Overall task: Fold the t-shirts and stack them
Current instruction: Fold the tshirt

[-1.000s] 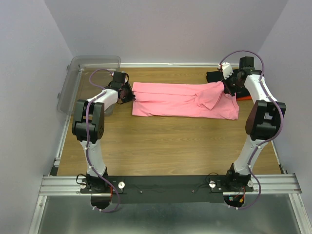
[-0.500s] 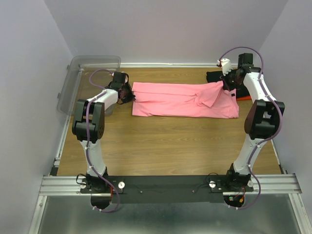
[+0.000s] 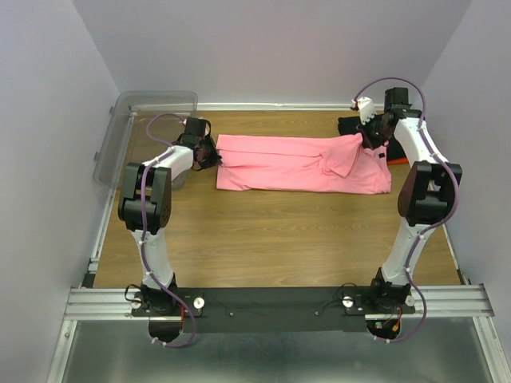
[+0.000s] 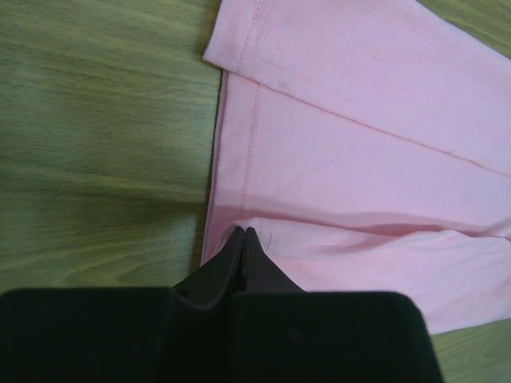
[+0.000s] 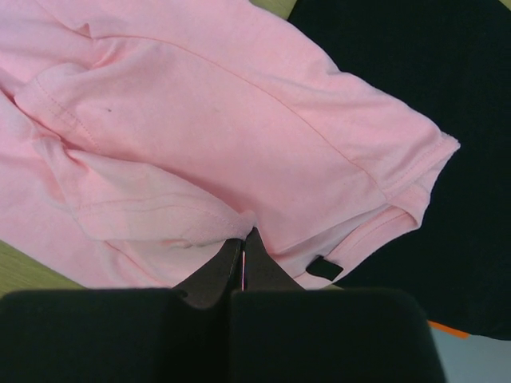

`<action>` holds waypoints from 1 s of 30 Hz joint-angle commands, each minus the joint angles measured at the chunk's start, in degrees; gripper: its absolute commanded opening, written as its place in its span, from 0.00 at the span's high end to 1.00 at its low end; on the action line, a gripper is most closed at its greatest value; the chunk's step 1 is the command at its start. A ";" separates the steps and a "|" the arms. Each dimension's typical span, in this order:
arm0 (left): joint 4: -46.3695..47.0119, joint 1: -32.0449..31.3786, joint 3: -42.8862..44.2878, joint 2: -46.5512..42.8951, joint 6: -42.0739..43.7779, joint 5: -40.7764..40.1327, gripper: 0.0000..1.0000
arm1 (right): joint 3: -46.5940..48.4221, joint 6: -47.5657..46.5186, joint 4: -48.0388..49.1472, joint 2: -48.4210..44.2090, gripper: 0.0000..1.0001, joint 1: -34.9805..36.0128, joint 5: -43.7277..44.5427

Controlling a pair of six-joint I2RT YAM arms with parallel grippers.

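The pink t-shirt (image 3: 295, 163) lies stretched across the far part of the table, folded lengthwise. My left gripper (image 3: 209, 153) is shut on its left edge (image 4: 239, 215), low over the wood. My right gripper (image 3: 372, 137) is shut on the shirt's right end near the neck, where cloth bunches at the tips (image 5: 243, 233); the small dark neck label (image 5: 323, 268) shows beside them. The folded black t-shirt (image 5: 447, 88) lies under that end, at the far right (image 3: 351, 124). An orange t-shirt edge (image 3: 402, 159) peeks out beneath it.
A clear plastic bin (image 3: 144, 128) stands at the far left edge, just behind my left arm. Purple walls close in on three sides. The wooden table (image 3: 271, 239) shows bare wood in front of the shirt.
My right gripper has drawn the shirt's right end a little back toward the far side. The left gripper has stayed put.
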 commanded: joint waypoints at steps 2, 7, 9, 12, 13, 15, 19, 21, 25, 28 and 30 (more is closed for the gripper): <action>0.32 0.24 1.65 1.10 0.85 -0.49 1.00 | 2.21 1.24 0.07 1.86 0.98 0.16 2.53; 0.14 0.24 1.74 0.92 0.94 -0.58 1.00 | 2.92 2.03 0.07 2.29 0.97 0.16 3.41; 0.14 0.24 1.83 0.75 1.03 -0.67 1.00 | 3.09 2.29 0.24 2.47 0.97 0.16 3.76; 1.10 0.24 1.30 0.05 1.73 1.08 1.00 | 3.62 3.61 0.59 2.91 0.95 0.16 3.85; 2.24 0.33 1.04 -0.22 2.17 1.70 0.97 | 3.80 4.14 0.86 3.08 0.93 0.16 4.29; 3.48 0.33 0.42 -1.97 2.61 2.75 0.90 | 3.89 5.28 1.47 3.35 0.90 0.16 4.90; 5.59 0.33 -1.07 -6.54 3.66 2.94 0.55 | 3.10 10.37 5.85 2.65 0.71 0.16 5.96; 6.38 0.25 -1.25 -9.26 4.63 2.94 0.39 | 2.57 12.48 7.62 2.21 0.65 0.16 6.31; 6.82 0.33 -1.16 -13.66 5.86 2.58 0.38 | 1.69 18.03 12.72 1.24 0.59 0.16 10.00; 7.61 0.33 -2.21 -19.28 11.02 3.02 0.38 | -1.36 16.99 13.96 -3.48 0.59 0.16 4.41; 8.40 0.33 -3.70 -25.93 13.24 2.15 0.35 | -5.67 12.43 13.00 -7.60 0.60 0.16 -8.01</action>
